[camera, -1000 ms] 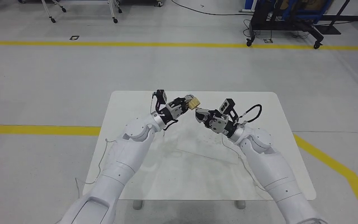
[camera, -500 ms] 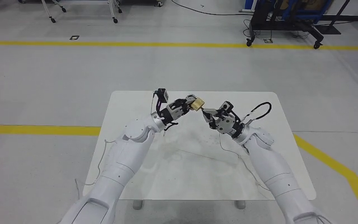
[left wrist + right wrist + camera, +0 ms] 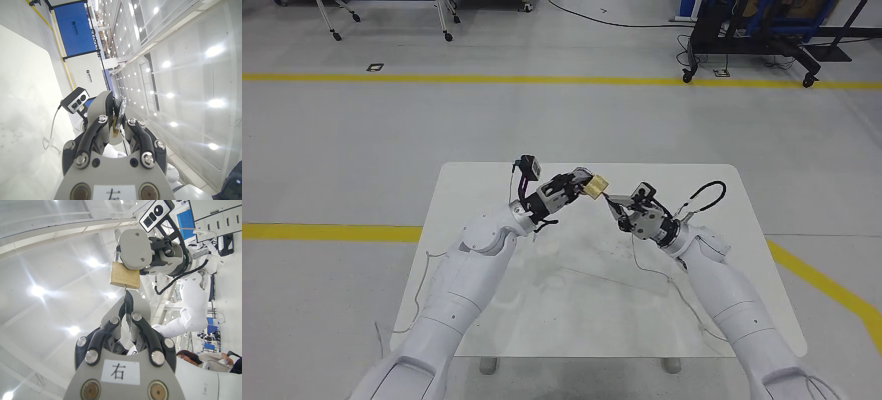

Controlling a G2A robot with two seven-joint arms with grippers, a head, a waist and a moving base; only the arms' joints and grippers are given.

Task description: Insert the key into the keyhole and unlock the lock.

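Brass padlock (image 3: pixel 124 276) is held up off the white surface (image 3: pixel 572 300), its upper body clamped in the left gripper (image 3: pixel 115 113). To the right of it the right gripper (image 3: pixel 126 306) is pinched tight on the silver key (image 3: pixel 125 290), whose tip meets the keyhole on the lock's underside; how deep it sits I cannot tell. The main risk is a slight tilt between blade and keyway, which would jam or bend the key as it is pushed in. Pushing could also swing the padlock in its grip. Turning the key could make its thin head slip between the pads.
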